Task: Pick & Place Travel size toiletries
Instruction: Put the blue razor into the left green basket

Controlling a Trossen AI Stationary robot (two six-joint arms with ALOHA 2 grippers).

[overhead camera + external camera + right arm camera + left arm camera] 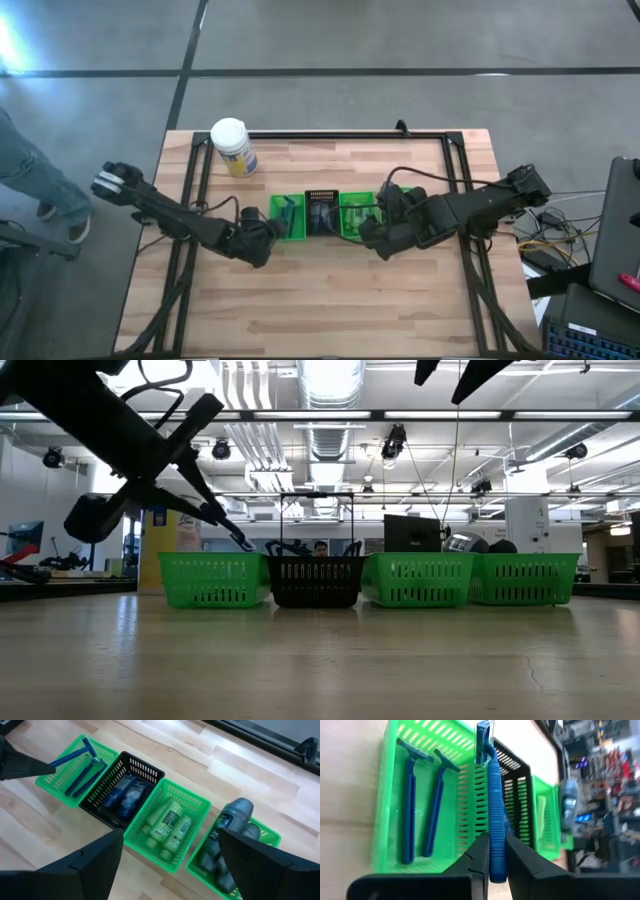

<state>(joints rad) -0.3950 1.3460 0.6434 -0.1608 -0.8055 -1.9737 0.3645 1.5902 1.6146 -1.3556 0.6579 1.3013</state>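
2 blue razors (422,805) already lie flat in the end green basket (382,820). We hold a 3rd razor (495,815) by its handle, pinched tight in our left gripper (496,862), just over that basket. To do this well, we think we should keep it over the green basket, go low, then let go. Our right gripper (170,865) waits wide open and empty above the baskets.

Bright, even overhead light from ceiling fixtures (330,380) leaves only soft shadows on the wooden table (330,310). Glare whitens the floor corner beyond it. The room behind the baskets (415,580) looks blurred, streaked with colour
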